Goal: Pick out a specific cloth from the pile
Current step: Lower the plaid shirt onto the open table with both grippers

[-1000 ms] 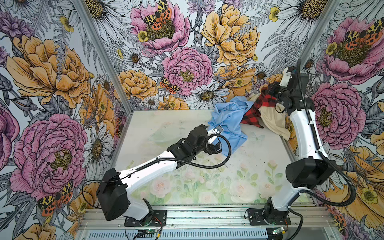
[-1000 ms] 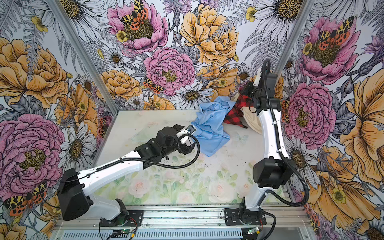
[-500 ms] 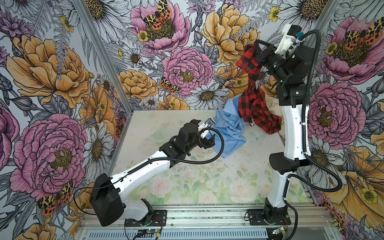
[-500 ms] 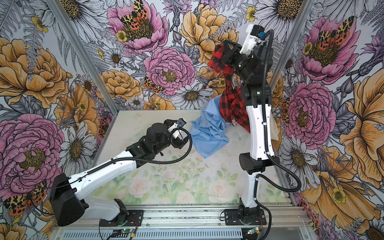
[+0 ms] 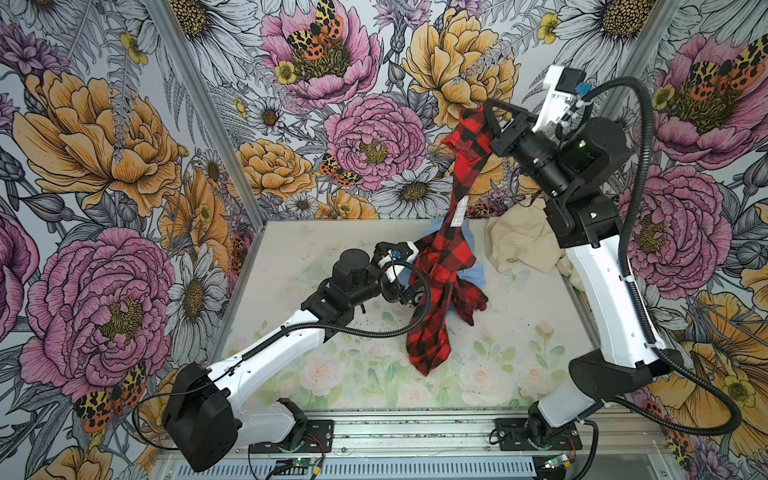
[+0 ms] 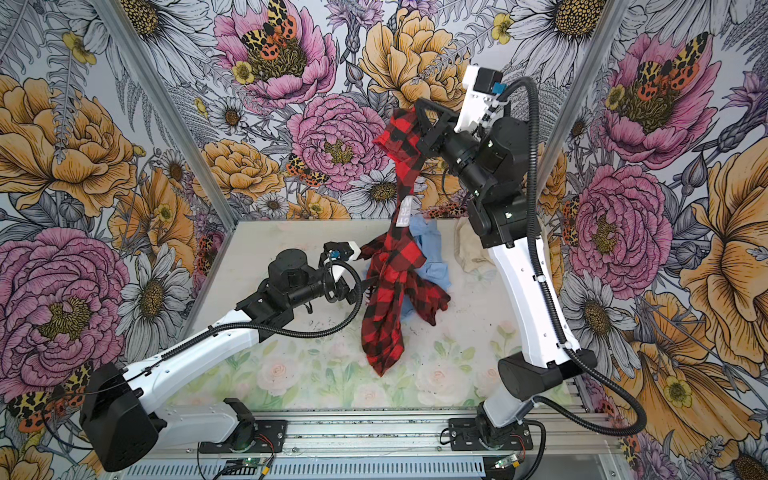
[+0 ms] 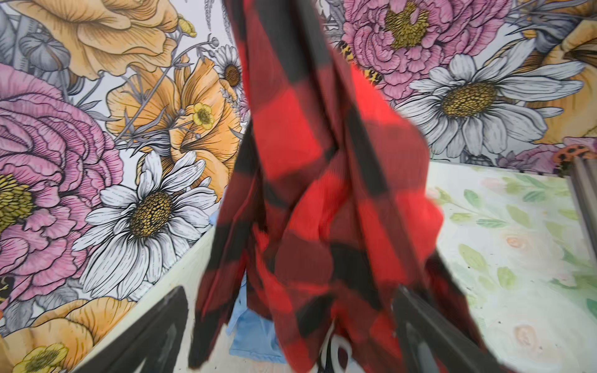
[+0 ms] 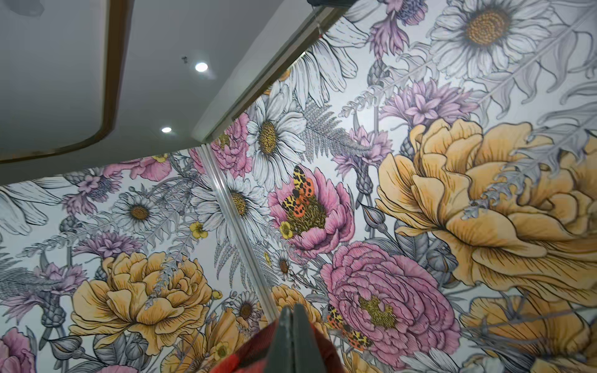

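The cloth [image 5: 442,266], a red-and-black check garment, hangs in a long strip from my right gripper [image 5: 485,114], which is shut on its upper end high above the back of the table. A white tag [image 5: 460,212] shows partway down it, and a dark patch with white letters [image 6: 405,212] shows in a top view. Its lower end reaches the table. The right wrist view shows shut jaws [image 8: 292,319] with check fabric [image 8: 252,355] under them. My left gripper [image 7: 290,339] stands open low beside the strip, and the cloth [image 7: 316,181] hangs between its fingers [image 7: 145,336]. The rest of the pile lies behind.
A light blue cloth [image 6: 432,257] lies on the table [image 5: 332,374] behind the hanging strip, also seen as blue fabric [image 7: 255,336] in the left wrist view. A cream-beige cloth [image 5: 519,241] lies at the back right by the right arm. Flowered walls close in three sides.
My right gripper has risen from the pile with the check cloth, which now hangs free of the other garments. The left gripper has risen a little, still open.
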`<state>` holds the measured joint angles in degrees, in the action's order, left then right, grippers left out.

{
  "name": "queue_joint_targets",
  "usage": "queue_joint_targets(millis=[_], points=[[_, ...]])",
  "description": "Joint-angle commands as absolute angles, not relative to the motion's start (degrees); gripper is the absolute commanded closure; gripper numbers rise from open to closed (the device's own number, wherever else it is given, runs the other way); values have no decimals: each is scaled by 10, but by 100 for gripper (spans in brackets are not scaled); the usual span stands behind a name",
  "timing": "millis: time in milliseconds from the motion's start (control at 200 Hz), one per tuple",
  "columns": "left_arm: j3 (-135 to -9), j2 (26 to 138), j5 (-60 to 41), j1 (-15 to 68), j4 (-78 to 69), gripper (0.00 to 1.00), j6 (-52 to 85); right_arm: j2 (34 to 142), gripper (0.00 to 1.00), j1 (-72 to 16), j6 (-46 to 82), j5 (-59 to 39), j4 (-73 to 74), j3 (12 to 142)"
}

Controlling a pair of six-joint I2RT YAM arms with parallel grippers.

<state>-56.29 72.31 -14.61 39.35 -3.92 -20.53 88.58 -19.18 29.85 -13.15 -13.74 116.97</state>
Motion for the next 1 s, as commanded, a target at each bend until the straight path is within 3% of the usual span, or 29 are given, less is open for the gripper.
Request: queue_joint_targets(millis=[0,225,330,465,525,591,701,991], points=[[-556,720,-214,390,-48,1,-231,802,100,-191,253,-51,-104,998],[-618,771,-168,402,81,1,-274,623,100,-191,300,-14,-74,634],[-659,818,-146,398,159,1,-295,569,100,-190,324,-34,-76,524],[-663,855,-199,380,181,1,-302,519,100,-191,345,-31,-78,411],[-673,881,-205,383,202,1,-307,498,82,-191,343,-35,-85,374],[-688,911,-188,394,223,1,-311,479,49,-190,342,-36,-111,351],[-706,958,-109,412,217,1,-298,439,2,-191,362,-37,-146,314],[-732,1074,30,434,152,4,-239,339,1,-191,384,-36,-181,250]])
